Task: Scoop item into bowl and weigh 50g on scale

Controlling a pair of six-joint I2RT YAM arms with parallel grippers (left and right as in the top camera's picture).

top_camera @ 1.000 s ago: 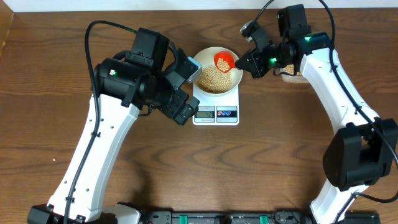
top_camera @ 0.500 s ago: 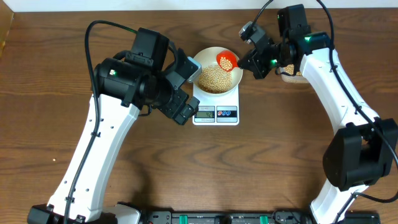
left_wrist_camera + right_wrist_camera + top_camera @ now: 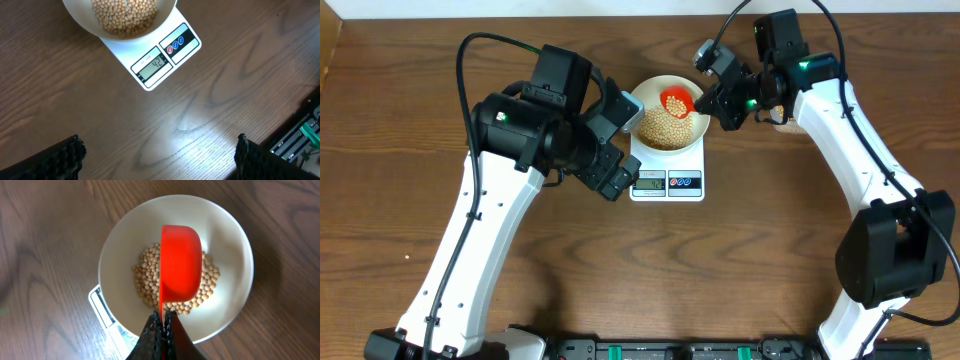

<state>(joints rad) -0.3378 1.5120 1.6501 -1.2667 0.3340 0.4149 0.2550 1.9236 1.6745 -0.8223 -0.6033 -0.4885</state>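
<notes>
The white bowl [image 3: 655, 86] stands on the scale [image 3: 667, 183] with a heap of pale-tan beans [image 3: 663, 126] in it. My right gripper [image 3: 715, 103] is shut on the handle of a red scoop [image 3: 677, 99], which hangs over the bowl's far right side. From the right wrist, the scoop [image 3: 180, 265] is turned on its side above the beans [image 3: 145, 280], and the gripper [image 3: 163, 322] pinches its thin handle. My left gripper [image 3: 625, 145] is open at the scale's left. Below it [image 3: 159, 141] is bare table, and the scale's display [image 3: 154, 63] reads 42.
A clear tub [image 3: 786, 119] holding beans sits at the back right, mostly hidden behind my right arm. A black equipment rail [image 3: 670, 350] runs along the table's front edge. The left arm's body stands close beside the scale's left side.
The right gripper has shifted slightly left and has rolled, turning the red scoop further onto its side over the bowl. The left arm has not moved.
</notes>
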